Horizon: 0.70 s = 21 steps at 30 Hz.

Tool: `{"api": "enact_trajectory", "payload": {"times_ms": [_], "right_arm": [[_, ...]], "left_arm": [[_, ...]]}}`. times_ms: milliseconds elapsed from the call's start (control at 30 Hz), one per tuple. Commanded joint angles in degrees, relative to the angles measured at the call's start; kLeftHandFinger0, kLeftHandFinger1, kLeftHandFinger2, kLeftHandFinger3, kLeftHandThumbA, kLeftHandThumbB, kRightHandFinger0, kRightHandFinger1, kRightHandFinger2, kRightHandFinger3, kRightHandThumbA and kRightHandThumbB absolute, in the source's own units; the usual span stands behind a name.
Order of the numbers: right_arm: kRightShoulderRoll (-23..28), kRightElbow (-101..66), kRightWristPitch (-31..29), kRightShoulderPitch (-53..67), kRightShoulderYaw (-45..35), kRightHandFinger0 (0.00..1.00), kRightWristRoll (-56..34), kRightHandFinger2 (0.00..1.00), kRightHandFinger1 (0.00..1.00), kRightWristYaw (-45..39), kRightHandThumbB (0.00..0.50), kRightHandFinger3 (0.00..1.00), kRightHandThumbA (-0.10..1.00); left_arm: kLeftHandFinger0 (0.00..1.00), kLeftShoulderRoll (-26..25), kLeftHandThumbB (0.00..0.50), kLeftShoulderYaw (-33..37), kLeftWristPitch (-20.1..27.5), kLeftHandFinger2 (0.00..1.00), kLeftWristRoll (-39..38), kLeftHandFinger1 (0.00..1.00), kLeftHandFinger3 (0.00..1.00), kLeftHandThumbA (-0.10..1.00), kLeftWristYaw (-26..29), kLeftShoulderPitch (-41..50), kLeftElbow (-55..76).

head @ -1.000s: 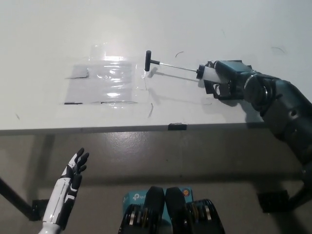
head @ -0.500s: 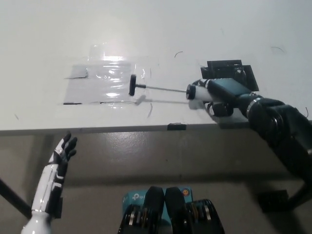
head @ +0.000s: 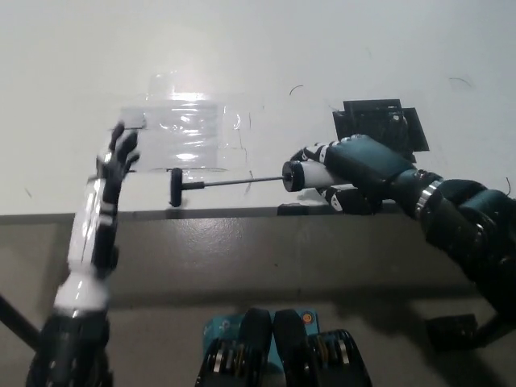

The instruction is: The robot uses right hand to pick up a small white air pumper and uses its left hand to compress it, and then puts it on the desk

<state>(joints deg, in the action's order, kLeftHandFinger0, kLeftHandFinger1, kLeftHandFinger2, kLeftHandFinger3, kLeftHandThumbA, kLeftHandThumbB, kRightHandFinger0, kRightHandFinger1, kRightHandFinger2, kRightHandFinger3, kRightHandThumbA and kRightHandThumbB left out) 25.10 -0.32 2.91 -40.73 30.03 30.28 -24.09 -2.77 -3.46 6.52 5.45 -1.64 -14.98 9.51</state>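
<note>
White desk (head: 339, 56) bears clear taped film (head: 189, 141).

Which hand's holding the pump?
The black right hand, shut on the white air pumper. The white left hand is open, left of the T-handle.

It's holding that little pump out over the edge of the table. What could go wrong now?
The right hand grips only the pump's white body, so a push from the side might twist it loose. The open left hand is beside the T-handle, not on it, and could miss or bend the thin rod.
</note>
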Motion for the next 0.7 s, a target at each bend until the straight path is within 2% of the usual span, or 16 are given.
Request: {"api": "enact_trajectory", "payload": {"times_ms": [0, 100, 200, 300, 500, 533, 667], "right_arm": [[1.15, -5.53, 3.76, 0.25, -1.56, 0.01, 0.23, 0.79, 0.47, -5.13, 0.149, 0.81, -0.10], [0.61, -6.24, 3.86, 0.03, -1.70, 0.02, 0.91, 0.80, 0.49, -5.81, 0.148, 0.79, -0.10], [0.12, -7.17, 4.48, 0.70, -1.70, 0.04, 1.10, 0.80, 0.52, -6.61, 0.148, 0.82, -0.10], [-0.46, -7.89, 5.78, 0.77, -1.79, 0.07, 1.51, 0.83, 0.55, -7.39, 0.152, 0.85, -0.10], [-1.33, -6.43, 3.38, 1.29, -2.18, 0.04, 0.54, 0.80, 0.52, -6.68, 0.158, 0.80, -0.10], [-1.43, -6.38, 3.90, 1.18, -2.06, 0.04, 0.77, 0.80, 0.52, -7.12, 0.151, 0.80, -0.10], [-1.84, -5.04, 3.04, 0.74, -2.34, 0.04, 0.05, 0.80, 0.51, -7.25, 0.154, 0.78, -0.10]], "left_arm": [[1.00, 1.65, 0.235, -0.04, -1.10, 1.00, 0.69, 1.00, 1.00, 1.00, 2.63, -3.74, -1.31], [1.00, 2.59, 0.230, 0.00, -0.95, 1.00, 1.72, 1.00, 1.00, 1.00, 3.56, -5.96, -3.70], [1.00, 3.74, 0.257, 0.24, -0.91, 1.00, 2.76, 1.00, 1.00, 1.00, 4.30, -6.38, -4.79], [1.00, 4.49, 0.250, 0.60, -0.61, 1.00, 3.70, 1.00, 1.00, 1.00, 4.98, -7.39, -6.25], [1.00, 5.74, 0.220, 1.33, 0.32, 1.00, 3.63, 1.00, 1.00, 1.00, 5.28, -7.39, -7.45], [1.00, 6.09, 0.241, 1.43, -0.11, 1.00, 3.39, 1.00, 1.00, 1.00, 5.28, -7.25, -7.25], [1.00, 6.54, 0.237, 1.73, 0.53, 1.00, 3.29, 1.00, 1.00, 1.00, 5.34, -7.20, -7.54]]}}
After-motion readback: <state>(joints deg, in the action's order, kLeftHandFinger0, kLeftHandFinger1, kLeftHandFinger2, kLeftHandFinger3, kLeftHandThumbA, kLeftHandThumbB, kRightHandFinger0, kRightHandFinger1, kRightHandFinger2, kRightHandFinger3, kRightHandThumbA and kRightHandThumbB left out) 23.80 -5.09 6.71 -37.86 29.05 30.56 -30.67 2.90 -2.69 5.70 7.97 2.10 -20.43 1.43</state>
